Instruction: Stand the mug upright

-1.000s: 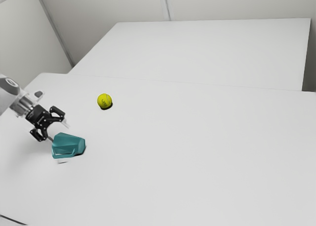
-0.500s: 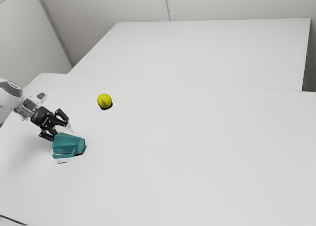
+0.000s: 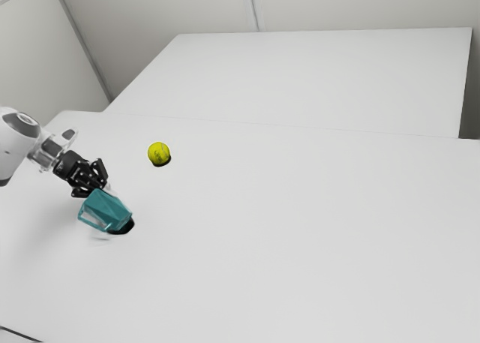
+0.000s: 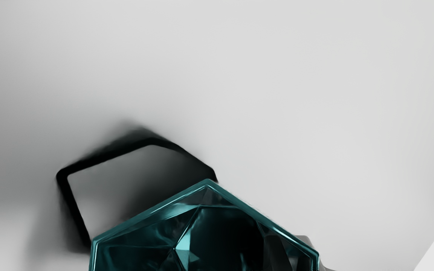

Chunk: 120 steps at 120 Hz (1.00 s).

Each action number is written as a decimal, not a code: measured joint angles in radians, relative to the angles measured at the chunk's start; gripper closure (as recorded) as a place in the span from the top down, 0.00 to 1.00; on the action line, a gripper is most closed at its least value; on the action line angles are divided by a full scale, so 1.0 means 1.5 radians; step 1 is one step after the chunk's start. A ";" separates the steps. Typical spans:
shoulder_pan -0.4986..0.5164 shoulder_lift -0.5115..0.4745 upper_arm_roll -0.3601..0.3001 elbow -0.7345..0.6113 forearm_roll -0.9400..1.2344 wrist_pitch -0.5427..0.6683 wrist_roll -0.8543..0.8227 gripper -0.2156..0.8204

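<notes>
1 gripper (image 3: 98,190) w/ 1 tilted mug (image 3: 107,211) clamped, 1 yel. ball (image 3: 158,153) nr.

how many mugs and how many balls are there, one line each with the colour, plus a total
mug: 1 (teal)
ball: 1 (yellow)
total: 2

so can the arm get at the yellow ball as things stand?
Probably not: the gripper looks closed on the tilted mug, so it would have to let go first. Nothing appears to block the way to the ball itself.
</notes>
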 joint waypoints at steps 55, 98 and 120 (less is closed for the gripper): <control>-0.169 -0.166 -0.047 -0.064 0.251 0.121 -0.031 0.04; -0.223 -0.240 -0.122 -0.204 0.377 0.319 -0.157 0.03; -0.252 -0.240 -0.154 -0.217 0.386 0.356 -0.239 0.03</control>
